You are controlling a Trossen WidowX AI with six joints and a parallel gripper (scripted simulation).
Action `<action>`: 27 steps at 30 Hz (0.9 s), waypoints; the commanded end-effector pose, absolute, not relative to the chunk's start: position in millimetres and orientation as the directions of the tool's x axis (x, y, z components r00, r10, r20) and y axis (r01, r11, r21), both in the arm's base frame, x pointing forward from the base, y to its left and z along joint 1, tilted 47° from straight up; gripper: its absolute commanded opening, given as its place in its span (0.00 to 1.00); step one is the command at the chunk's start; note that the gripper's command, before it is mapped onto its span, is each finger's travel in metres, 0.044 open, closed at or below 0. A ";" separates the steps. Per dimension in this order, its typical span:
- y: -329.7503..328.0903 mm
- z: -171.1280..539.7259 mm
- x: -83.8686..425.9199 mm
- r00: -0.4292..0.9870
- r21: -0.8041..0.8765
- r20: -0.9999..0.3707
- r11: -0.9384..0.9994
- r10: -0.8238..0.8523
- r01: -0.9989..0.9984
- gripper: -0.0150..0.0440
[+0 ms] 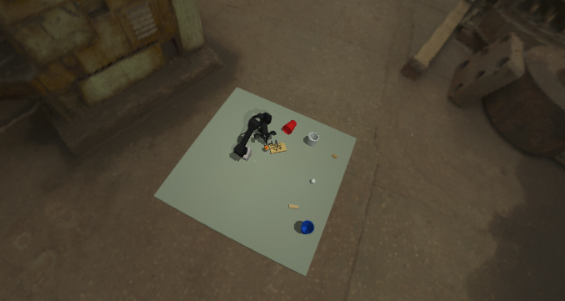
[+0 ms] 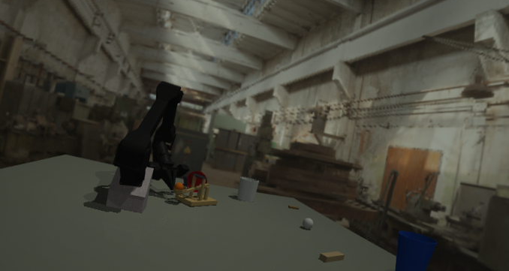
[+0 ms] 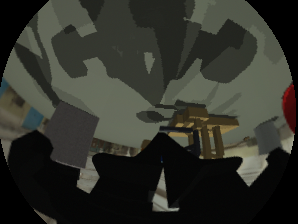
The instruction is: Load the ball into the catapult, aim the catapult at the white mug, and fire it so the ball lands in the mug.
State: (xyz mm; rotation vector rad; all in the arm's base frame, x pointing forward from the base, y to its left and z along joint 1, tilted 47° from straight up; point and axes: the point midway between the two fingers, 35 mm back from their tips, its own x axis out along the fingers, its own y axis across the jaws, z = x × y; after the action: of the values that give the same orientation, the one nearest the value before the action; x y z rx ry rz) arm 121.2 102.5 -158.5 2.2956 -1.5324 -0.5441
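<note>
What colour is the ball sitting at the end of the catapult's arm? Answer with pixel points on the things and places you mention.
Orange (image 1: 266, 147) (image 2: 179, 186); it shows best in the exterior view.

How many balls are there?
2. The orange ball sits on the end of the catapult's arm, and the white ball rests on the mat between the white mug and the blue cup.

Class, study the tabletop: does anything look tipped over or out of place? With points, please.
Yes: the red cup (image 1: 289, 127) (image 2: 197, 181) lies on its side near the catapult (image 1: 278, 148) (image 2: 199, 202), whereas the white mug (image 1: 313, 139) (image 2: 248, 189) and blue cup (image 1: 307, 228) (image 2: 414, 252) stand upright.
</note>
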 end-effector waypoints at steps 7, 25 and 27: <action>80.0 -175.3 117.2 0.354 0.487 -0.139 -0.374 -0.925 -0.789 0.25; 201.4 -118.7 90.5 0.419 0.536 -0.225 -0.471 -0.880 -0.701 0.25; 192.2 -129.5 98.7 0.417 0.505 -0.234 -0.476 -0.879 -0.720 0.34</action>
State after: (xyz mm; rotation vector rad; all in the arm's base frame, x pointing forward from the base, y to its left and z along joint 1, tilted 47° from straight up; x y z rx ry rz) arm 95.5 194.2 -125.7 2.3416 -1.3602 -0.6793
